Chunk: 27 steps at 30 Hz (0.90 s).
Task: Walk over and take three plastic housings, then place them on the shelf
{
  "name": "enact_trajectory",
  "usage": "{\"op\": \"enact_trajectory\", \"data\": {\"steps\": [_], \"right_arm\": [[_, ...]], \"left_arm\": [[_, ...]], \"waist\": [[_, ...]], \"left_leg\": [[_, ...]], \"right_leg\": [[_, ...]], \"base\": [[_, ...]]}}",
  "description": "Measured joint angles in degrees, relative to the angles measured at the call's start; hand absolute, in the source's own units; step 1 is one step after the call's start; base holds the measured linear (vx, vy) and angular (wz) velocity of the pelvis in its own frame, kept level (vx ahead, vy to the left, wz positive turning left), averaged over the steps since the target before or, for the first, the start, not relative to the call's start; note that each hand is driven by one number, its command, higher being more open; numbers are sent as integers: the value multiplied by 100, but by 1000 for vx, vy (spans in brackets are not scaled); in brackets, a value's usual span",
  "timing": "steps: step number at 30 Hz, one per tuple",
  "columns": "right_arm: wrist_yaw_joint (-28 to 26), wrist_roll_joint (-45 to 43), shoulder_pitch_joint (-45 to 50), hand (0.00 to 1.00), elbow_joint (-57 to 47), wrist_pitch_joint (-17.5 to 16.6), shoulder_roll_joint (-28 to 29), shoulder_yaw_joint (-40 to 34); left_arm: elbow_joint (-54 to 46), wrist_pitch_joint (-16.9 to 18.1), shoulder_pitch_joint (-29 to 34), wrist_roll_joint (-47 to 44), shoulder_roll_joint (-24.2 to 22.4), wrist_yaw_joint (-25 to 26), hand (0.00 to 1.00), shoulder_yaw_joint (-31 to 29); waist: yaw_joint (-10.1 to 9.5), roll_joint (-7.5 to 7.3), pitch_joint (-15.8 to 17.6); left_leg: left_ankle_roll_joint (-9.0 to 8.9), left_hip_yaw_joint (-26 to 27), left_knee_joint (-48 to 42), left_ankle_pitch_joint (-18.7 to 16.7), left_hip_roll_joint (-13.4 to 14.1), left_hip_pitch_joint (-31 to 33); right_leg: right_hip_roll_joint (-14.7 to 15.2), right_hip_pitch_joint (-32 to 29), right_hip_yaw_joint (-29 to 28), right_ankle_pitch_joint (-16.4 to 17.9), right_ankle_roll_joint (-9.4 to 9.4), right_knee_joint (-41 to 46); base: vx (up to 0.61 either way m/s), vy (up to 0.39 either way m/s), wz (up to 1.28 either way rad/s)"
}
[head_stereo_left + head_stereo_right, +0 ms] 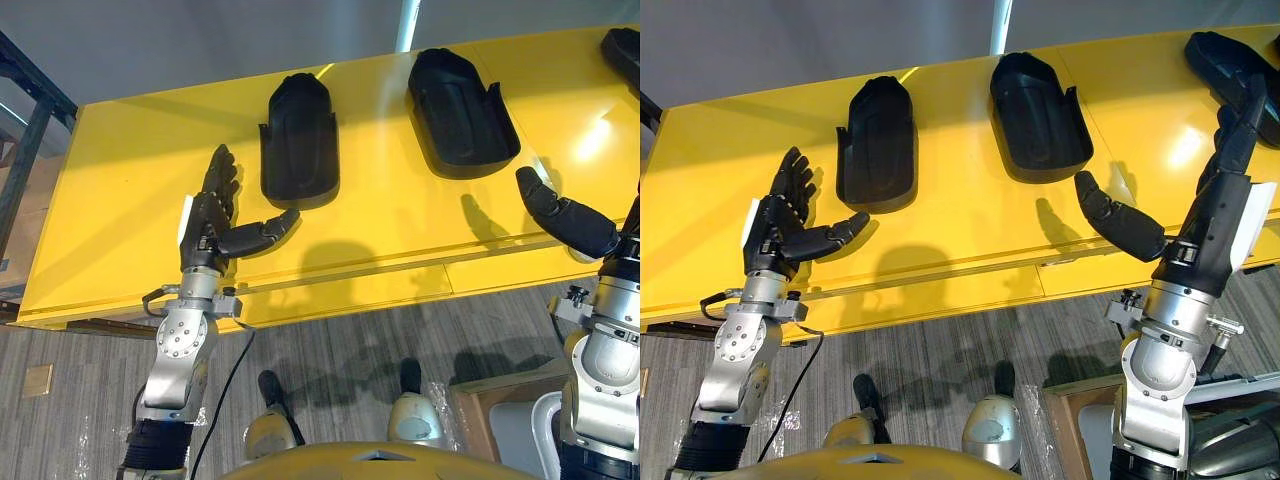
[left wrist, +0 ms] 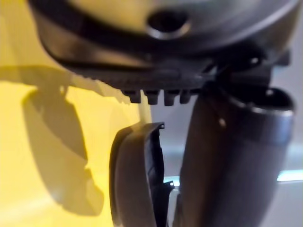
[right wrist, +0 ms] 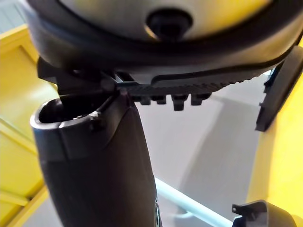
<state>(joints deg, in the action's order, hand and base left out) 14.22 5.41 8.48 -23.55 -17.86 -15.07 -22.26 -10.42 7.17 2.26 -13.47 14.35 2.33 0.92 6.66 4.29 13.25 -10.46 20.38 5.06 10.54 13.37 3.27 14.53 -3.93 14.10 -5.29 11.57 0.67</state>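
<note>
While three black, shell-shaped plastic housings [image 1: 298, 135] lie apart on the yellow shelf [image 1: 120, 200] | left hand [image 1: 208, 215]: fingers straight, empty | right hand [image 1: 1218, 215]: likewise spread, empty

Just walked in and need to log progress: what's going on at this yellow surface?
The robot faces a yellow flat surface on which lie a left black plastic housing, a middle housing and a right housing. Its left hand is open beside the left housing; its right hand is open between the other two. Neither hand holds anything.
</note>
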Motion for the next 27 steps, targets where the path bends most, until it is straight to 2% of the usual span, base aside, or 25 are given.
{"op": "enact_trajectory", "data": {"steps": [12, 27], "right_arm": [[6, -184, 186, 100, -260, 1, 18, 10], [6, -252, 181, 100, -299, 11, 18, 32]], "left_arm": [[99, -131, 0, -15, 0, -238, 100, 138], [99, -273, -17, -43, 6, -279, 100, 152]], "waist": [[1, 39, 67], [-4, 38, 68]], "left_leg": [[-3, 83, 8, -16, 0, -61], [-14, 200, 10, -51, 0, -184]], "right_leg": [[8, 7, -42, 16, 4, 20], [8, 32, -170, 9, 9, 18]], "base": [[-6, -3, -2], [1, -1, -3]]}}
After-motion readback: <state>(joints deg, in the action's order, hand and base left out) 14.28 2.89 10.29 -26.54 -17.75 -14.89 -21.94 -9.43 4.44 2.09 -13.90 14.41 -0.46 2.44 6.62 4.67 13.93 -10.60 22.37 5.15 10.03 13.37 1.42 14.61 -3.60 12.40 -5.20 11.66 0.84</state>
